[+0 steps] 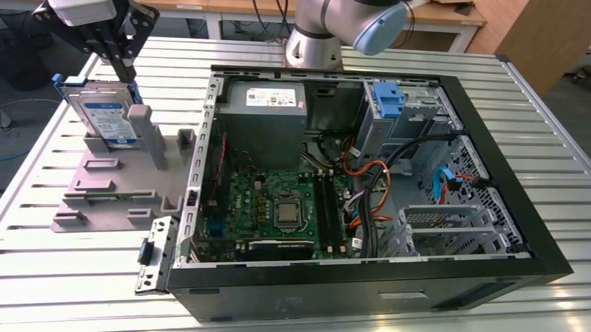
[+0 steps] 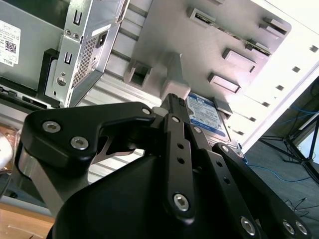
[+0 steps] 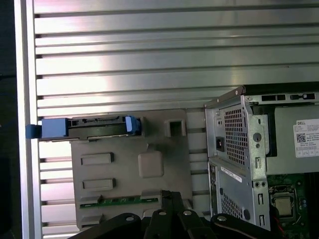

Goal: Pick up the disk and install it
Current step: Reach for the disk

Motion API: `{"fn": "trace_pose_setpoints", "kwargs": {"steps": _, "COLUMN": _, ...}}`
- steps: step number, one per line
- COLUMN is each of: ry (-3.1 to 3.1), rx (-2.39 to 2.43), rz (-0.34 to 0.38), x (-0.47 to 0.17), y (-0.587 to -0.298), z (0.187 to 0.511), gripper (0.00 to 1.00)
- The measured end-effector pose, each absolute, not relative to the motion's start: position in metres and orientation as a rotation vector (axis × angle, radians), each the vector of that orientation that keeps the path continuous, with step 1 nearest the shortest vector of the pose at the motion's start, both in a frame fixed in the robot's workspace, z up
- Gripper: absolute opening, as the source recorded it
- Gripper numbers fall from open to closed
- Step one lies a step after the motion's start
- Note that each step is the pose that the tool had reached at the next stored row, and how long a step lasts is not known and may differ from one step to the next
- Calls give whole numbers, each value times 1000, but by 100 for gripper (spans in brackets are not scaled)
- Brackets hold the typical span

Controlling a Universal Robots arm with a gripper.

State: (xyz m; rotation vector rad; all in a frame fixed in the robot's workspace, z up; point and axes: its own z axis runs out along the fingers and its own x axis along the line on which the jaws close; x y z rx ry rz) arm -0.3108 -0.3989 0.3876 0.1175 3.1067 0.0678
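The disk (image 1: 106,116) stands on edge in a slot of the grey holder (image 1: 111,187) at the exterior view's left; it is silver-grey with a white-and-blue label and a blue bracket. My gripper (image 1: 123,69) hangs just above the disk's top edge, fingers drawn together with nothing between them. In the second wrist view the fingertips (image 2: 173,99) sit close beside the disk's label (image 2: 207,115). In the first wrist view the disk (image 3: 84,127) shows edge-on at the holder's (image 3: 129,169) rim, apart from the gripper (image 3: 170,195).
An open computer case (image 1: 517,207) fills the middle and the exterior view's right, with a motherboard (image 1: 277,207), a power supply (image 1: 263,100), a drive bay with a blue latch (image 1: 388,104) and loose cables. A small metal bracket (image 1: 152,257) lies beside the case. The arm's base (image 1: 314,38) stands behind.
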Motion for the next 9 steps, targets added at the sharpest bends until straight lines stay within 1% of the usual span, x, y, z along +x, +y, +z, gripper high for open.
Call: {"fn": "trace_pose_setpoints", "kwargs": {"steps": 9, "ry": 3107, "rx": 118, "rz": 68, "x": -316, "y": -399, "z": 388, "gripper": 11}}
